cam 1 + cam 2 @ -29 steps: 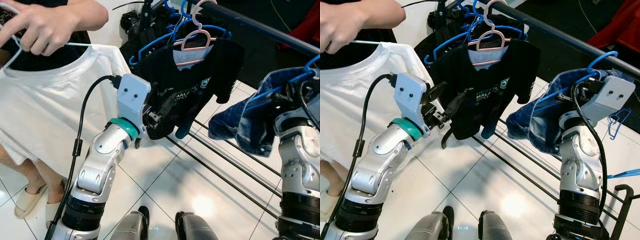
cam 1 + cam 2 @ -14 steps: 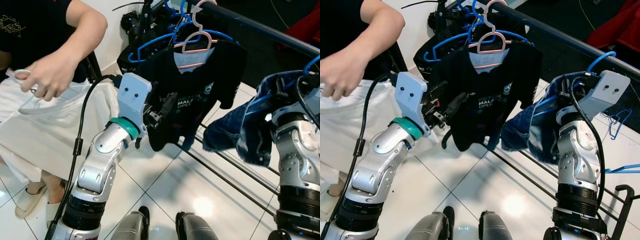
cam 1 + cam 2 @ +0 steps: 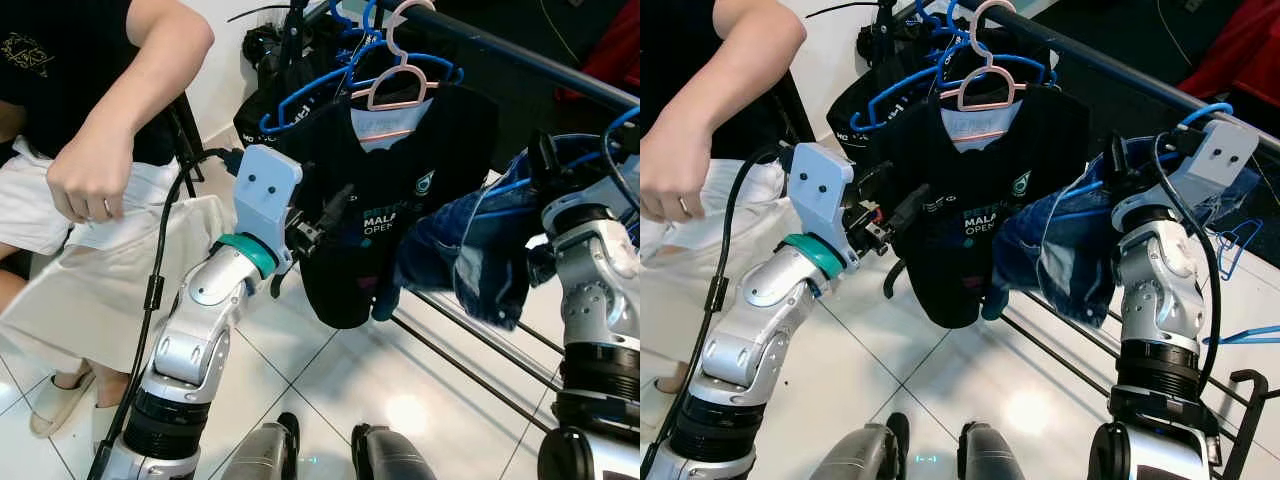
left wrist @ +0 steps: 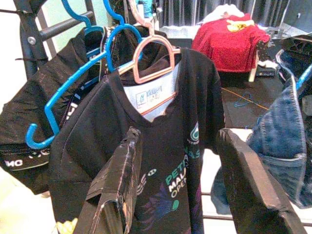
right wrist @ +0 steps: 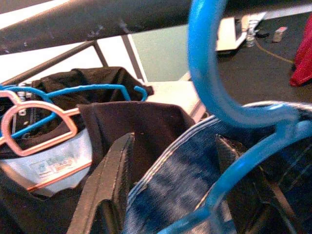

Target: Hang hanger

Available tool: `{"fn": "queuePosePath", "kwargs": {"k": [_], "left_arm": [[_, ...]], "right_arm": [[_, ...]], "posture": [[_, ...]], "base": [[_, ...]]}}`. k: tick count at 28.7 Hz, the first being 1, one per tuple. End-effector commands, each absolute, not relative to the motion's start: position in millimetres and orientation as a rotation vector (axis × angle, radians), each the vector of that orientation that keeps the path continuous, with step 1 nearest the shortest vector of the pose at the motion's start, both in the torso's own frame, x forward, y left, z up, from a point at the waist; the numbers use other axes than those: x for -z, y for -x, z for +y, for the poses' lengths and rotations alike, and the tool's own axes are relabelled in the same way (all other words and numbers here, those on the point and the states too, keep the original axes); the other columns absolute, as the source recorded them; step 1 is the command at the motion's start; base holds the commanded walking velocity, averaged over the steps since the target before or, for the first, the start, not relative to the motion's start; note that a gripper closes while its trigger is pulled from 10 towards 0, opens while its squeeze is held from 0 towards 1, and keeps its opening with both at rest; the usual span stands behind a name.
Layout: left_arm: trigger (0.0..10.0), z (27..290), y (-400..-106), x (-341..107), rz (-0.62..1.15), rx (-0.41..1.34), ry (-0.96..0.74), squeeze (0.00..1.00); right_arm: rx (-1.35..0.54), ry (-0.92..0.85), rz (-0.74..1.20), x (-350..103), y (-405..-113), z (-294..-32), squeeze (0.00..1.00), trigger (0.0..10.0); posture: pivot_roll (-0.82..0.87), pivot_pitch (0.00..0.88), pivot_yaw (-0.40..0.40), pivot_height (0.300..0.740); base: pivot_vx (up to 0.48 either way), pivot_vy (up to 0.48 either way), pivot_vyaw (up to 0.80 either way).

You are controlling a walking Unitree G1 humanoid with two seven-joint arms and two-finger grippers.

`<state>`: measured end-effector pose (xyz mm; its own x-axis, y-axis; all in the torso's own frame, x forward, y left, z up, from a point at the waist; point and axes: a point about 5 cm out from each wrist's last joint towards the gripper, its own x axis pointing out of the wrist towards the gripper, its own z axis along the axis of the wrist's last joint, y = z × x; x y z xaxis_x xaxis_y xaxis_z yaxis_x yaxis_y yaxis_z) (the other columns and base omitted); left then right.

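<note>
The right claw [image 5: 165,190] is open near a blue hanger [image 5: 229,102] with jeans [image 3: 1060,250] under the rail [image 3: 1120,65]; the left claw [image 4: 190,185] is open.

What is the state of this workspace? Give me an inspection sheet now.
Surface: white tiled floor, glossy.
Job's things: blue hanger carrying denim garment, hook over the black rail, hanging on it.
Clutter: black T-shirt on pink hanger; more blue hangers behind.
Grippers: right tool open near the hanger neck; left tool open, facing the T-shirt.
Cables: black cable along left arm.
Surroundings: seated person's hand on white cloth; red garment behind.
</note>
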<state>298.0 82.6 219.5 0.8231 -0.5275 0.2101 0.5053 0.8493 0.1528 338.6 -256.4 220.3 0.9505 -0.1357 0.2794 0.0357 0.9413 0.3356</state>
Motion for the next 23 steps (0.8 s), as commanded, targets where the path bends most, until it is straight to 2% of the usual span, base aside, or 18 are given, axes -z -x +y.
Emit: {"fn": "queuePosePath", "kwargs": {"k": [1,15,23], "left_arm": [[10.0,83.1,-299.2,-217.4,-0.240,0.548,-0.098,0.00],[10.0,82.3,-298.5,-216.3,-0.234,0.553,-0.098,0.00],[10.0,82.6,-296.2,-216.2,-0.230,0.557,-0.092,0.00]], "right_arm": [[0.062,-0.340,-0.299,-221.7,-340.1,-256.6,0.00,0.0],[0.031,-0.334,-0.319,-226.5,-337.8,-251.1,0.00,0.0],[0.003,-0.309,-0.422,-253.9,-317.5,-243.0,0.00,0.0]], "posture": [[-0.07,0.087,0.052,0.740],[-0.07,0.096,0.057,0.740],[-0.08,0.117,0.056,0.740]], "base": [[0.000,0.000,0.00],[0.000,0.000,0.00],[0.000,0.000,0.00]]}}
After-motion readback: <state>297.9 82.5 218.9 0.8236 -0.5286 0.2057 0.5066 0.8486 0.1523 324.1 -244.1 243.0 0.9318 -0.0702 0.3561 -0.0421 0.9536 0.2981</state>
